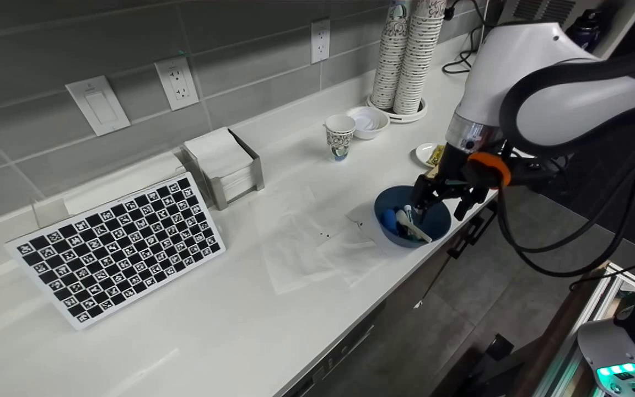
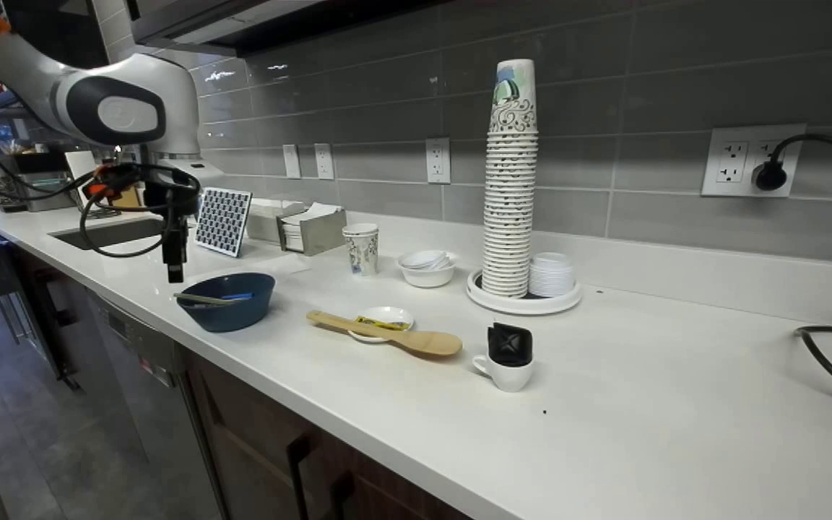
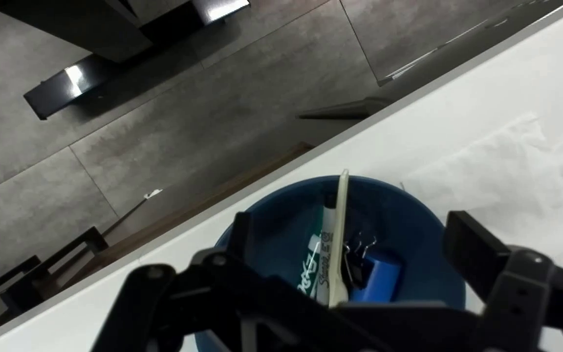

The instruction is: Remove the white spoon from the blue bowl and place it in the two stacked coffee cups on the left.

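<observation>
The white spoon [image 1: 418, 230] lies in the blue bowl [image 1: 442, 223], its handle end resting over the rim. In the wrist view the spoon [image 3: 339, 230] lies across markers, beside a binder clip and a blue cylindrical object; its scoop end is partly hidden by the gripper. The bowl [image 2: 232, 314] stands near the counter's front edge. My gripper [image 3: 352, 232] is open and empty above the bowl, a finger on each side of the spoon. The gripper [image 2: 175, 271] also shows above the bowl in an exterior view. The two stacked coffee cups [image 1: 340, 138] stand upright near the wall, also here [image 2: 362, 250].
A white bowl [image 2: 427, 274] stands beside the cups. A tall cup column [image 2: 510, 195] stands on a round tray. A wooden spoon [image 2: 423, 342] lies over a small plate. A napkin holder [image 1: 235, 171] and a checkered board [image 1: 122, 248] stand along the wall.
</observation>
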Robot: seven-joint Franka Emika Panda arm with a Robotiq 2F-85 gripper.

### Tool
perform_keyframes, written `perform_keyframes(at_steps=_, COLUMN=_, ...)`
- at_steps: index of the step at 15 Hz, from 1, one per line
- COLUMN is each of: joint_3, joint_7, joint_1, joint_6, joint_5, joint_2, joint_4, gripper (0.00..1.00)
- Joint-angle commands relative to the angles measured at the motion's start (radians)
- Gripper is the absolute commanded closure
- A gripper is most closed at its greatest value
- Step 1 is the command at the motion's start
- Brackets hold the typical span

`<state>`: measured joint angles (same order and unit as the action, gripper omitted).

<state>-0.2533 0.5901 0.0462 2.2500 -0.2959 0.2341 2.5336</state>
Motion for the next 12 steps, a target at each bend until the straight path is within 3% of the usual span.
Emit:
perform_keyframes(at_steps=1, joint_3=0.016, joint_7=0.038, joint_1=0.035, joint_6=0.052, joint_5=-0.013, joint_2=-0.085, joint_4=-0.025, gripper=0.03)
perform_keyframes(at_steps=3, joint_3=0.025, joint_7=0.045, joint_1=0.042, joint_6=0.081, joint_5=-0.016, joint_2=-0.127, joint_4=-0.032, gripper=0.16)
perform_keyframes(at_steps=5, joint_3=0.034, joint_7=0.049, joint_1=0.048, joint_6=0.098, joint_5=-0.017, joint_2=-0.153, joint_4=-0.043, gripper=0.19)
perform_keyframes(at_steps=6, joint_3=0.039, joint_7=0.05, joint_1=0.049, joint_6=0.102, joint_5=-0.021, joint_2=-0.166, joint_4=-0.052, gripper=0.25)
perform_keyframes(at_steps=8, joint_3=0.047, joint_7=0.055, joint_1=0.05, joint_6=0.112, joint_5=-0.024, joint_2=-0.185, joint_4=-0.066, gripper=0.25)
perform_keyframes(at_steps=12, joint_3=0.063, joint_7=0.067, joint_1=0.052, joint_6=0.124, joint_5=-0.023, joint_2=-0.22, joint_4=-0.088, gripper=0.37)
